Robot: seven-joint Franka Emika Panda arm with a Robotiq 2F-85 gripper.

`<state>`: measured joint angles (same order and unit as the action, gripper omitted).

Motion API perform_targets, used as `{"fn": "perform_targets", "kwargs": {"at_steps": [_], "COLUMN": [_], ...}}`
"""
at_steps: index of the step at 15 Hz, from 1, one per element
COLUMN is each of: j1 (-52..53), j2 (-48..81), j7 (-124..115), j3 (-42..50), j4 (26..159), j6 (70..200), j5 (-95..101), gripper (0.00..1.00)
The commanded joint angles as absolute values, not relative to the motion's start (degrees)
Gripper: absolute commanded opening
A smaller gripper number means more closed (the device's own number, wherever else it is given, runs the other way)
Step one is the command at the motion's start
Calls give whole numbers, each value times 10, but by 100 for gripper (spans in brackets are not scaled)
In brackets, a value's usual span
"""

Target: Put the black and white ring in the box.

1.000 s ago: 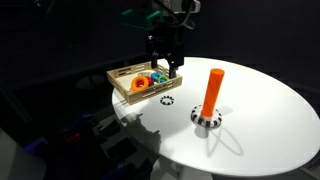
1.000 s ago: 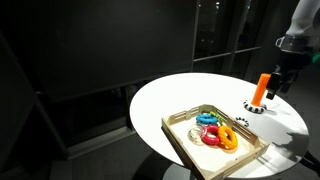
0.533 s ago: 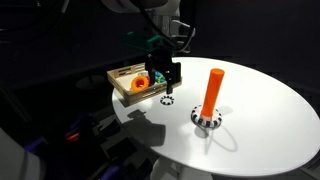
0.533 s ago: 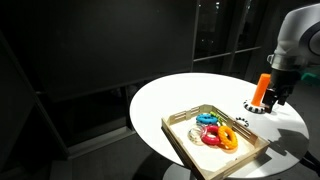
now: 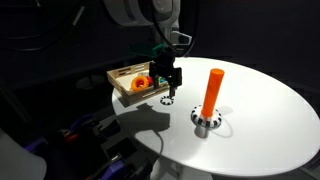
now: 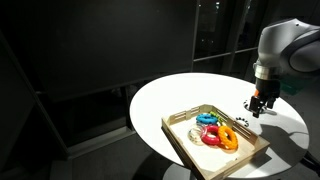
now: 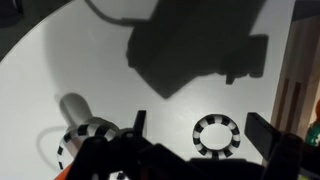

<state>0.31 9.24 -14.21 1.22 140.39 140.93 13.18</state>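
Note:
The black and white ring (image 7: 213, 134) lies flat on the white round table, between my open fingers in the wrist view. My gripper (image 7: 203, 128) is open, low over the ring; the frames do not show whether a finger touches it. In an exterior view the gripper (image 5: 169, 90) hangs just above the ring (image 5: 166, 98), right beside the box (image 5: 122, 90). The box is a light wooden tray holding orange and coloured rings (image 6: 222, 136); it shows in both exterior views (image 6: 185, 140). In that exterior view the ring shows below the gripper (image 6: 259, 108).
A tall orange peg (image 5: 212, 90) stands on a black-and-white checkered base (image 5: 205, 121) near the table's middle; the base shows at the lower left of the wrist view (image 7: 85, 138). The white table (image 5: 260, 110) has a round edge. Dark surroundings all around.
My gripper has come down from higher up to just over the ring on the table. The ring and the box have not moved.

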Motion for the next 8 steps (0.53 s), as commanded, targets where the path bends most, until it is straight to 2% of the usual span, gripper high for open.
{"fn": "perform_targets", "kwargs": {"at_steps": [1,8], "j1": [22,30], "j2": [132,143], "j7": [-175,-164], "j3": [19,21], "j4": [1358,1352], "j6": [1400,1408], "j5": [146,129], "gripper": [100,100]}}
